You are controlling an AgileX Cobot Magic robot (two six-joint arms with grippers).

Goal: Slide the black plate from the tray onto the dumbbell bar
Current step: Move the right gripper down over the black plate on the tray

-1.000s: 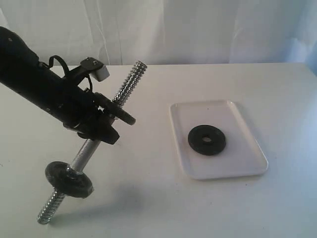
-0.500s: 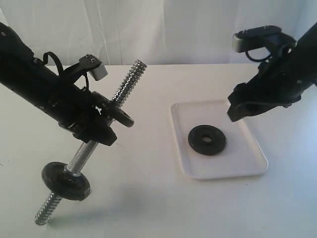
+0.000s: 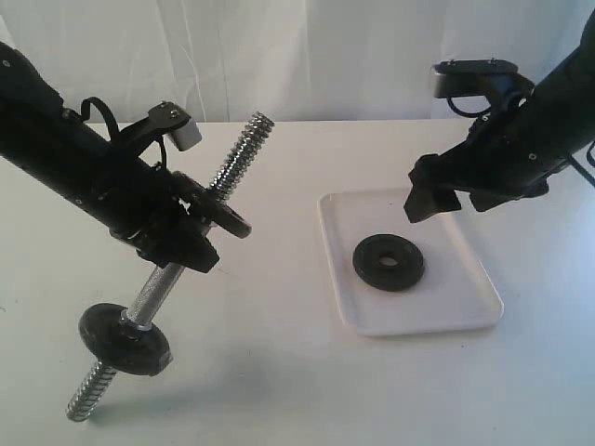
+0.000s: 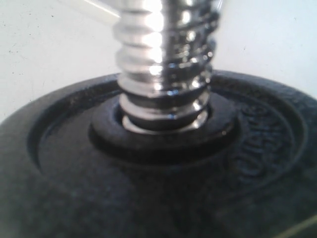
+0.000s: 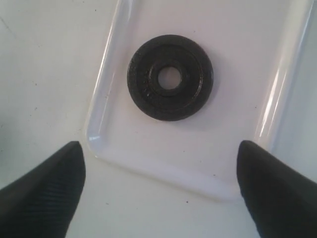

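Note:
The black plate lies flat in the middle of the white tray; the right wrist view shows the plate and the tray rim from above. My right gripper hovers over the tray's far side, open and empty. My left gripper is shut on the dumbbell bar, holding it tilted in the air. One black disc sits near the bar's lower end and another just above the grip. The left wrist view shows only that disc and the threaded rod.
A white tabletop with a white curtain behind it. The left arm reaches in from the upper left, the right arm from the upper right.
The right arm has come into view from the right and moved left over the tray, and its jaws have opened. The left arm and bar have barely shifted.

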